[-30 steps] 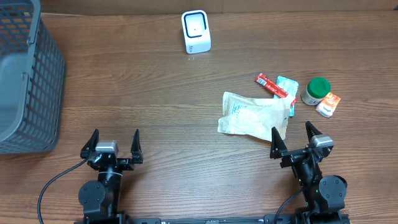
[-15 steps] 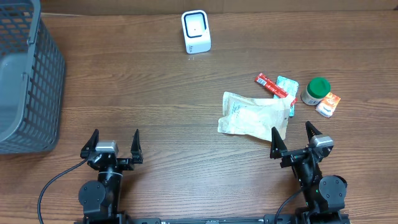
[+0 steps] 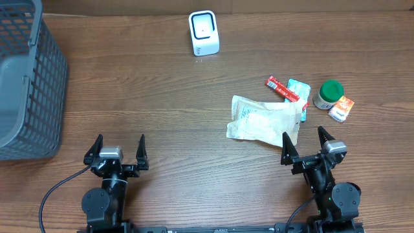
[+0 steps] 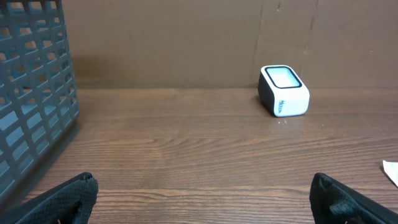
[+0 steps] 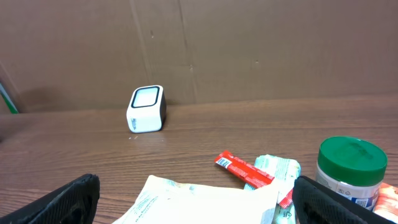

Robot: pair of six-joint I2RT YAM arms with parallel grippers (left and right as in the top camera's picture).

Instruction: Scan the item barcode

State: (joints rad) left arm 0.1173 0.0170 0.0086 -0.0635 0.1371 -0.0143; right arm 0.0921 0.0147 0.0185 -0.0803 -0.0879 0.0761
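Grippers sit where you had them a second ago, both at the near edge of the brown wooden table (image 3: 162,116). The left gripper (image 3: 120,138) has its jaws spread wide and nothing between them. The right gripper (image 3: 303,133) is just as wide and just as empty. Neither arm has shifted between the earlier overhead frames and this one, and none of the goods has moved. Just beyond the right gripper's fingertips lies the pale crinkled plastic pouch (image 3: 264,121), flat on the wood with its near corner close to the left finger of that gripper; the frames don't settle whether they touch. Behind the pouch, to your right, you have the red stick packet (image 3: 279,86) lying partly across the teal foil sachet (image 3: 298,86). Right of those stands the white jar with the green lid (image 3: 330,94), upright, with the small orange-and-white packet (image 3: 341,108) against its near right side. The white box-shaped barcode scanner (image 3: 204,32) stands at the far edge, well apart from every item, its window facing up. The grey plastic mesh basket (image 3: 29,90) fills the far left corner.
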